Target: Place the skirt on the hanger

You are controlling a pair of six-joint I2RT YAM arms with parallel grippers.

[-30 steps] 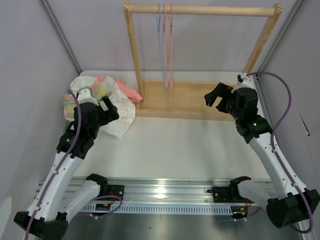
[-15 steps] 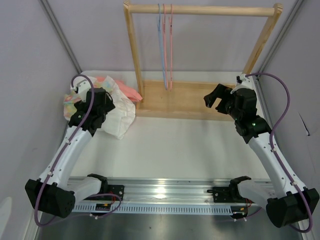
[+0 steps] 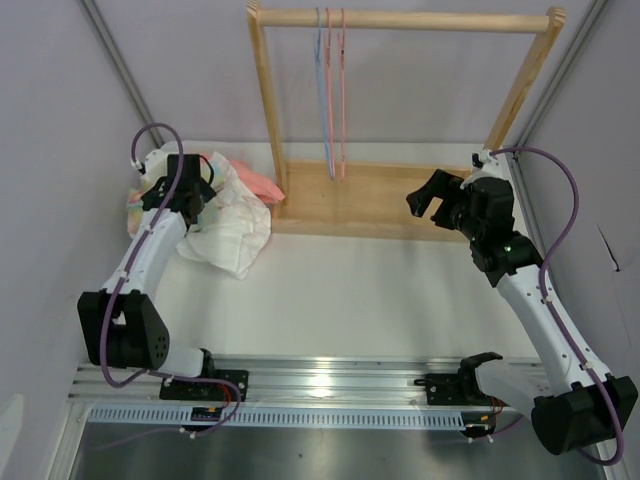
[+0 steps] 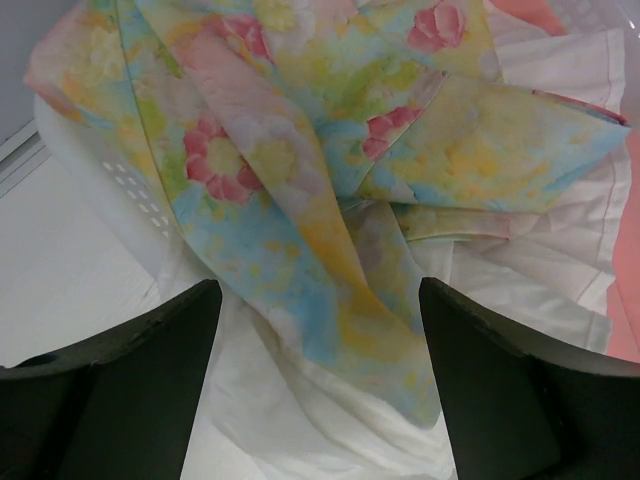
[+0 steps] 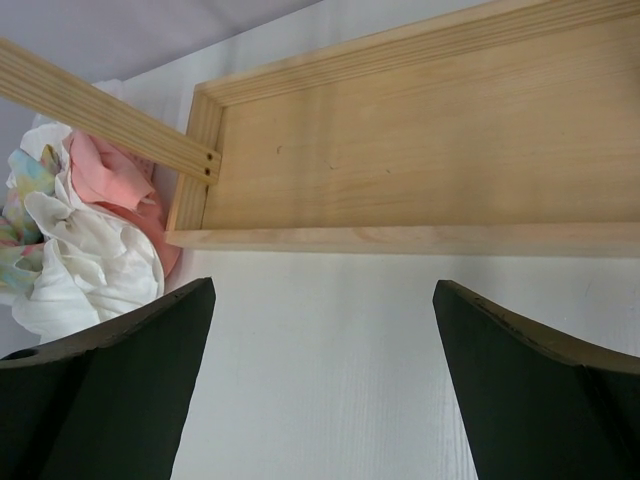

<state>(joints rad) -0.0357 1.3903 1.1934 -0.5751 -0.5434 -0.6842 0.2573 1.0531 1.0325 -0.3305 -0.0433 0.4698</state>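
Note:
The skirt (image 4: 300, 200), pastel yellow and blue with pink flowers, lies crumpled on top of the cloth pile at the table's back left; only a sliver of the skirt (image 3: 133, 205) shows in the top view. My left gripper (image 3: 185, 195) hangs right over it. In the left wrist view the left gripper (image 4: 320, 300) is open, its jaws standing on either side of a skirt fold without pinching it. The light blue hanger (image 3: 324, 90) hangs from the wooden rail. My right gripper (image 3: 428, 200) is open and empty, in the air near the rack's base; the right wrist view shows this gripper (image 5: 325, 290) over bare table.
A white cloth (image 3: 230, 235) and a salmon-pink garment (image 3: 262, 185) lie under and beside the skirt. A pink hanger (image 3: 341, 90) hangs next to the blue one. The wooden rack (image 3: 400, 20) has a tray-like base (image 5: 420, 150) at the back of the table.
My left arm has swung back and to the left, bringing its gripper down over the cloth pile, with the jaws slightly narrower. The right arm has hardly moved.

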